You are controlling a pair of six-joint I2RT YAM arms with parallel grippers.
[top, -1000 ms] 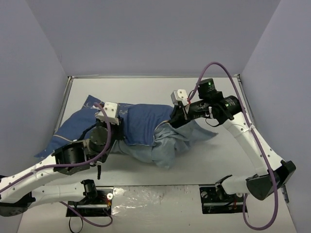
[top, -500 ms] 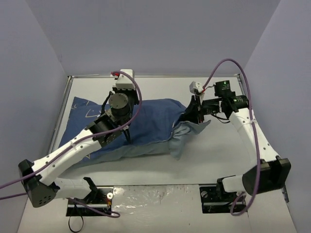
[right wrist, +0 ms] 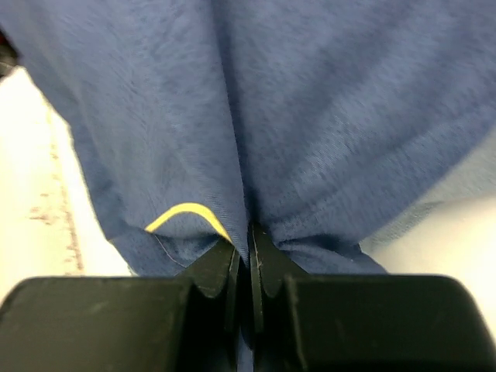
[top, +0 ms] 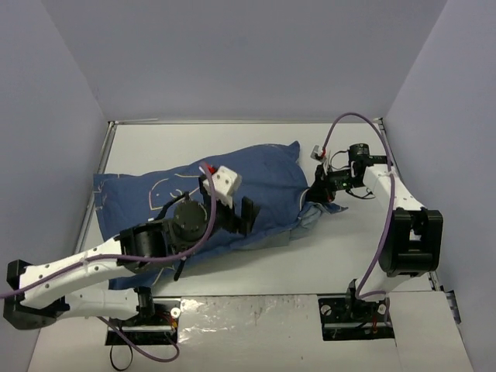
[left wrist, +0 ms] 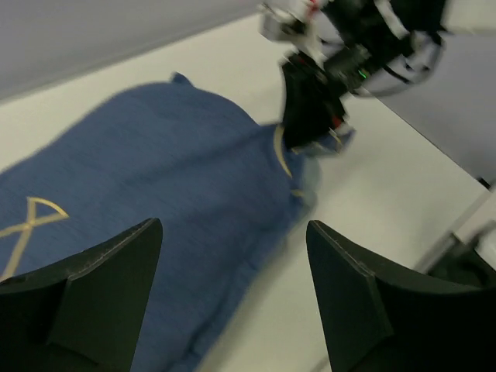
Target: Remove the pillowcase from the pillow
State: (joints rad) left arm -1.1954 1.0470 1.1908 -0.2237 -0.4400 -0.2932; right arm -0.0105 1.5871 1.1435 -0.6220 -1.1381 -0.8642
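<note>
The blue pillowcase (top: 260, 178) lies plump across the table from far left to right of centre, its pale line drawings showing at the left. The pillow is hidden; no white cushion shows. My left gripper (top: 239, 218) hovers open over the case's near right part. In the left wrist view its gripper (left wrist: 232, 298) has nothing between the wide fingers (left wrist: 364, 302), only blue pillowcase (left wrist: 155, 170) and table below. My right gripper (top: 316, 191) is shut on the pillowcase's right end. In the right wrist view that gripper (right wrist: 249, 249) pinches a fold of pillowcase (right wrist: 325, 116).
Grey walls enclose the white table (top: 341, 256) on three sides, with a metal rail (top: 99, 159) along the left edge. A foil strip (top: 240, 314) and both arm bases sit at the near edge. The right arm's elbow (top: 411, 240) stands at the right side.
My left gripper has opened, let go of the pillowcase and swung from the back toward the near right. The right gripper has pulled the cloth end further right; the pillowcase lies stretched out.
</note>
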